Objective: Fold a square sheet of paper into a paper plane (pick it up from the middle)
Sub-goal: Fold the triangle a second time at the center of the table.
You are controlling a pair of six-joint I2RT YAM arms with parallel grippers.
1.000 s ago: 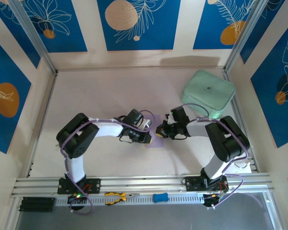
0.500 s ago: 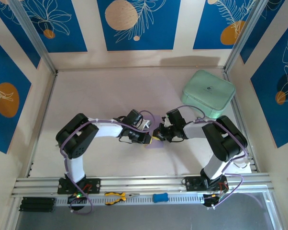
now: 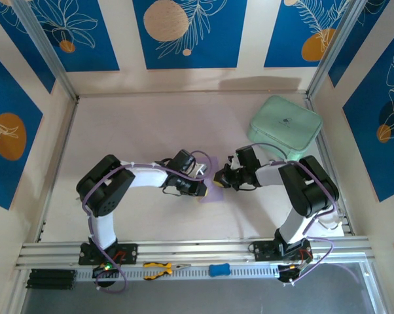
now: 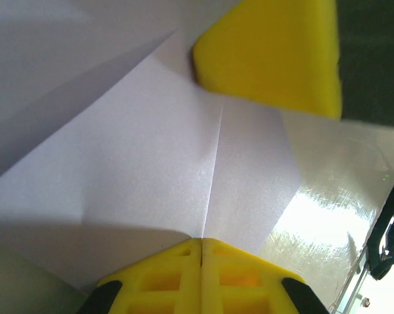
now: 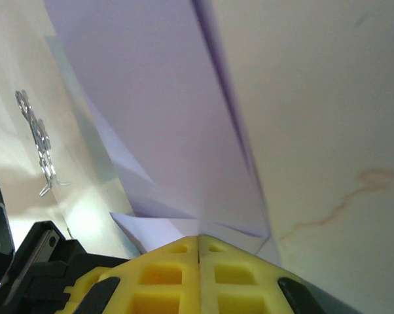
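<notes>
Both grippers are pictured closed over a piece of lavender paper (image 3: 214, 192) lying flat on the table (image 3: 138, 131). In the overhead view the left gripper (image 3: 202, 189) and the right gripper (image 3: 218, 178) are seen nose to nose, with the paper directly beneath and between their tips. The mint-green case (image 3: 285, 125) is set well beyond the right gripper.

From the left wrist, the left gripper (image 4: 201, 256) is shown with its yellow fingers (image 4: 159, 280) pressed together, no gap left at the seam, and their tips laid against the near edge of the paper (image 4: 138, 176). A yellow fingertip (image 4: 272, 52) of the right gripper is planted on the far side of the sheet, straight ahead of the left fingers. A centre crease is seen running from the left gripper's seam directly away toward that fingertip.

From the right wrist, the right gripper (image 5: 199, 256) is likewise shown fully closed, its tips touching the paper (image 5: 164, 111). Whether a layer is pinched by either pair of fingers cannot be told.

The paper's long axis is laid out away from the right fingertips, along a dark folded edge slanting slightly left. A pointed end cannot be made out.
</notes>
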